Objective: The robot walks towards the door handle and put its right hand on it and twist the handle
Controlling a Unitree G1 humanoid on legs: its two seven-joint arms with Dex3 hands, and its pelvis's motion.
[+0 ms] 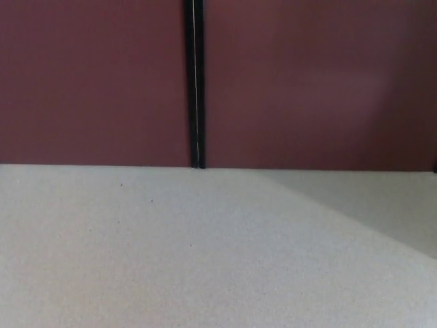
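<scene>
1. A black vertical seam (196, 82) is splitting the dark red doors (95, 82).
2. Pale floor (171, 253) is lying below the seam.
3. No handle, hands or writing are showing.

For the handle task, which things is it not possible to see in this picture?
- Door handle: not in the head view; the maroon doors are cut off by the top edge.
- Both robot hands: outside the frame.
- Dark gap between the panels: too narrow to see through.
- Floor specks: too small to identify.
</scene>
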